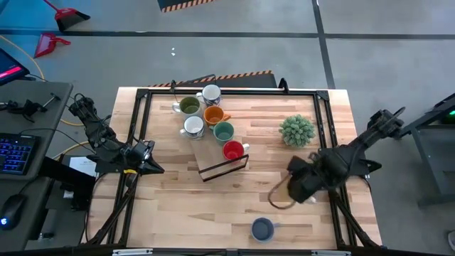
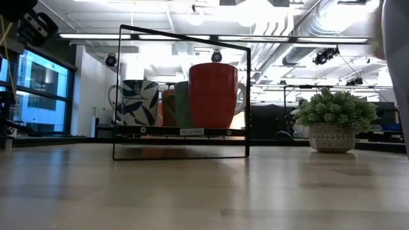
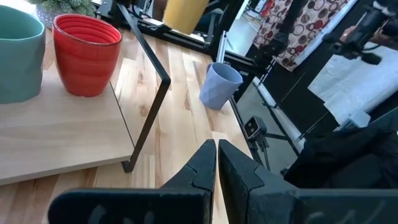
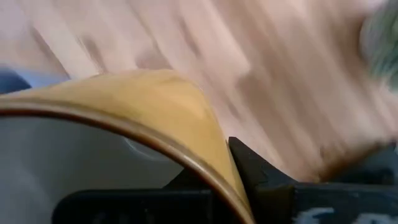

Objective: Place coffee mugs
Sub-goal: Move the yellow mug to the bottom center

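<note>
A wooden rack (image 1: pixel 213 165) with a black wire frame holds several mugs: two white (image 1: pixel 211 93), olive green (image 1: pixel 189 107), orange (image 1: pixel 215 114), teal (image 1: pixel 223 131) and red (image 1: pixel 232 150). A blue mug (image 1: pixel 262 229) stands alone near the table's near edge. My right gripper (image 1: pixel 290 186), right of the rack, is shut on a mustard-yellow mug (image 1: pixel 281 195) with a pale inside. My left gripper (image 1: pixel 153 162) is shut and empty at the table's left side, left of the rack. My right gripper holds the mustard-yellow mug by its rim (image 4: pixel 211 158). The wall runs between the two fingers, one finger (image 4: pixel 252 168) outside and the other inside the cup. The mug is tilted, and in the left wrist view (image 3: pixel 184 14) it appears lifted off the table.
A spiky green potted plant (image 1: pixel 296 131) stands right of the rack, just beyond my right gripper. A black frame (image 1: pixel 227 91) runs along the table's edges. Bare wood lies between the rack and the blue mug and at the near left.
</note>
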`<state>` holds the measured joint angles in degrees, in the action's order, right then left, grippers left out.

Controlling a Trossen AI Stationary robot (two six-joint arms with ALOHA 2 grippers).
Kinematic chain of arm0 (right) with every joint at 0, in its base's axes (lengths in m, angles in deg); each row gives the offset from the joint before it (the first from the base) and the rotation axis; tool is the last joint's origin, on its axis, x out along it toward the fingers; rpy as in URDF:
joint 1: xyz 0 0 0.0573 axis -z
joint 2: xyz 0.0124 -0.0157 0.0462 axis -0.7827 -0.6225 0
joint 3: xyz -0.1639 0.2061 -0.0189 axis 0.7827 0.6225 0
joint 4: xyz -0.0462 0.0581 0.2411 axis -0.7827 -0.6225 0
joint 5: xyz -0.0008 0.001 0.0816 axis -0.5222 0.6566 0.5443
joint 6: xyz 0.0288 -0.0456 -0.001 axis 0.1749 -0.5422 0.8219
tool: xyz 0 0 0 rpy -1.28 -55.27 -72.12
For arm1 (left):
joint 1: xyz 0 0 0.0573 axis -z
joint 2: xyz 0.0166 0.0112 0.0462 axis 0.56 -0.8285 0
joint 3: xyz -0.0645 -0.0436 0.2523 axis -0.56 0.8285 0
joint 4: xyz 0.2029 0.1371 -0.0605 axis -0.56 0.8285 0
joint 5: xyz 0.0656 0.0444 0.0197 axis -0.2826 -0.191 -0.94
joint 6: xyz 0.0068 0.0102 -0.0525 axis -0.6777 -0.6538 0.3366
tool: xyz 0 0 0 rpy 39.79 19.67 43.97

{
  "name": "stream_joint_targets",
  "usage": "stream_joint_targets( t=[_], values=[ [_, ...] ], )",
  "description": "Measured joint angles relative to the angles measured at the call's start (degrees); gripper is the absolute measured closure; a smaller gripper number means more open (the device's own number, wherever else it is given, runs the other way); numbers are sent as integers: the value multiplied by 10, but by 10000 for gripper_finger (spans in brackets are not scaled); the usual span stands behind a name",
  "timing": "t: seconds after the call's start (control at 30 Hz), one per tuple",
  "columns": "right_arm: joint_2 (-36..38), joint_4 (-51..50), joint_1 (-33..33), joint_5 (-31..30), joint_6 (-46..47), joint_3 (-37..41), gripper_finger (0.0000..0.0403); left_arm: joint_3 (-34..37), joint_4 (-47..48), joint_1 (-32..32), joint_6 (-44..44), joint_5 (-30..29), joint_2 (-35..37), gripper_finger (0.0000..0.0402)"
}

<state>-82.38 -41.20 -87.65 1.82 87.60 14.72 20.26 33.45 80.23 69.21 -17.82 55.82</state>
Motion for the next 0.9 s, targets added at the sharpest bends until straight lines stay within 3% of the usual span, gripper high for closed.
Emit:
stream_joint_targets(
  t=[0.17, 0.4, 0.6, 0.9],
  values=[
    [-37, 5, 76, -36, -63, -86, 403, 0, 1, 0, 0, 0, 0, 392],
    [-160, 6, 156, -13, -180, -237, 403, 0, 1, 0, 0, 0, 0, 392],
    [-293, 6, 173, 14, -252, -365, 403, 0, 6, 0, -3, 0, 0, 392],
    [-483, 13, 178, 44, -272, -561, 403, 0, 10, 0, -32, -4, 0, 392]
  ],
)
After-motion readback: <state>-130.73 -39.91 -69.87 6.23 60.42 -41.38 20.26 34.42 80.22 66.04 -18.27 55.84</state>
